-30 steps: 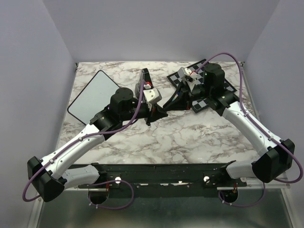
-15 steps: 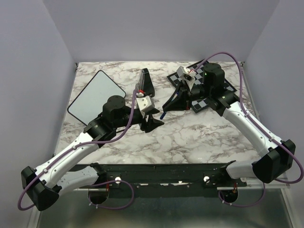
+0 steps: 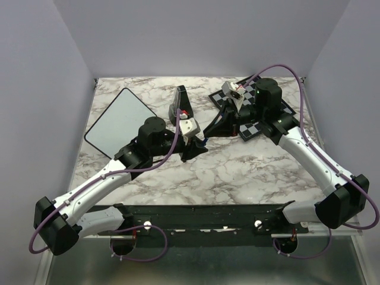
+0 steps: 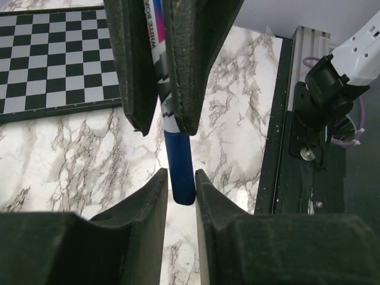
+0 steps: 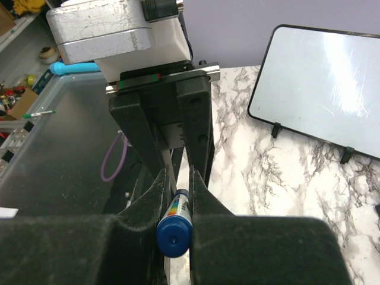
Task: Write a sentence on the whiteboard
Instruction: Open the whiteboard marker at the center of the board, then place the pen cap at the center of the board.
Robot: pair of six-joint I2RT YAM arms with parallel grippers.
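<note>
Since half a second ago the left arm has swung back in toward the middle of the table (image 3: 249, 172), and its elbow sits higher in the overhead frame. The right arm has barely shifted. Now the left gripper (image 4: 181, 178) and the right gripper (image 4: 160, 122) meet nose to nose at the centre of the overhead view, just left of the chessboard (image 3: 252, 129).

From the left wrist camera, the right gripper reaches down from the top edge, clamped on the white labelled barrel of a marker (image 4: 157, 35). The marker's blue cap (image 4: 179, 166) pokes out below those fingers. The left gripper's two fingertips rise from the bottom edge and stand on either side of the cap's end, still slightly open, so it is not yet pinching the cap. At lower centre of the right wrist view, the marker's blue back end sits between that gripper's own fingers.

The whiteboard (image 3: 116, 122) sits at the upper left of the overhead frame, turned cornerwise near the table's left edge and well apart from both grippers. In the right wrist view it fills the upper right corner, its surface pale and glossy.
</note>
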